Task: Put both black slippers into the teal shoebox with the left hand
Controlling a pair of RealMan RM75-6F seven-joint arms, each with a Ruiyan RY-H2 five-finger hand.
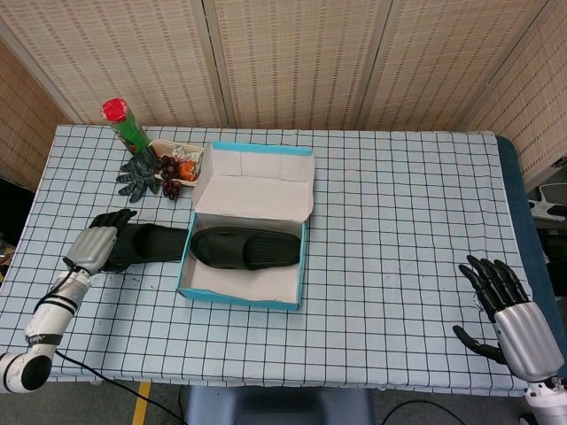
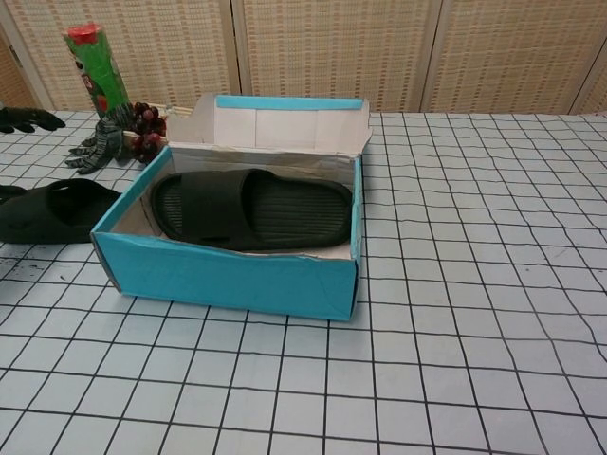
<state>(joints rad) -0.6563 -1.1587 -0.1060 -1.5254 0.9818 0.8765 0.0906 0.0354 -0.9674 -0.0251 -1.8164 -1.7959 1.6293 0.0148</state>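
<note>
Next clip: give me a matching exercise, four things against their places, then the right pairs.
Things:
1. Slipper in shoebox
2. Second slipper
3. Left robot hand
4. Right robot hand

Places:
A. Table's near right corner, holding nothing
B. On the table, left of the box
C. Inside the teal shoebox
D. Over the outer end of the slipper on the table

Pairs: 1-C, 2-B, 3-D, 4-A

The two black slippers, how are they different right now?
The slipper in the box lies inside the teal shoebox; the slipper on the table lies on the checked cloth to the box's left. Nothing touches the boxed slipper, while the left hand is over the far end of the table slipper; whether it grips it I cannot tell. Both are black and lie flat, sole down.
</note>
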